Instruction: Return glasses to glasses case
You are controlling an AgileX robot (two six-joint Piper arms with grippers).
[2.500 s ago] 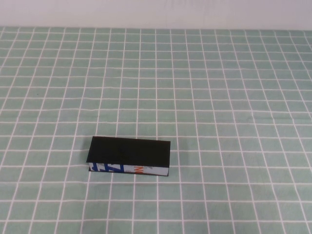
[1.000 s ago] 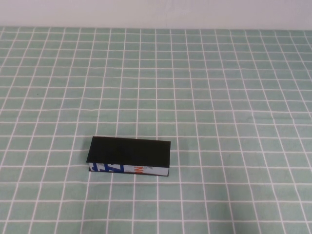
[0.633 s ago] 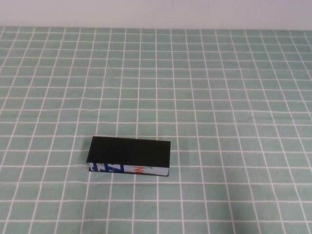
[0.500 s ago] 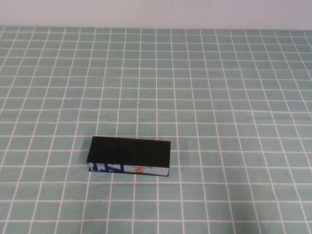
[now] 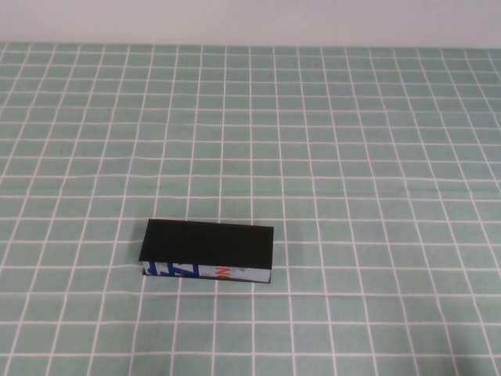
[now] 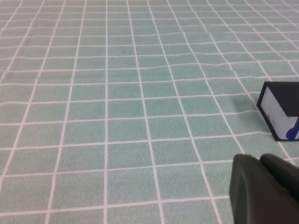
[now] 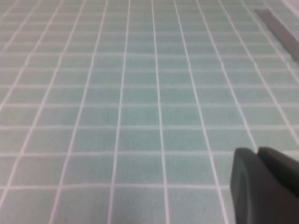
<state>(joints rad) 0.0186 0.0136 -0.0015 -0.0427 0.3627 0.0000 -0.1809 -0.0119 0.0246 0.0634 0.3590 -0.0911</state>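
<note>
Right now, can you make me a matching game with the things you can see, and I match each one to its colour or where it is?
Things:
1. glasses case top
2. tablecloth
3. left gripper
4. right gripper

Descriptions:
a. green with white grid lines
b. low over bare cloth, no case in its view
c. black, flap shut
d. near the case's end, not touching it

Pairs: 1-c, 2-a, 3-d, 4-b. No glasses show anywhere.

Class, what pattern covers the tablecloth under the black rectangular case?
A green-and-white grid tablecloth under the case, clearest in the high view.
</note>
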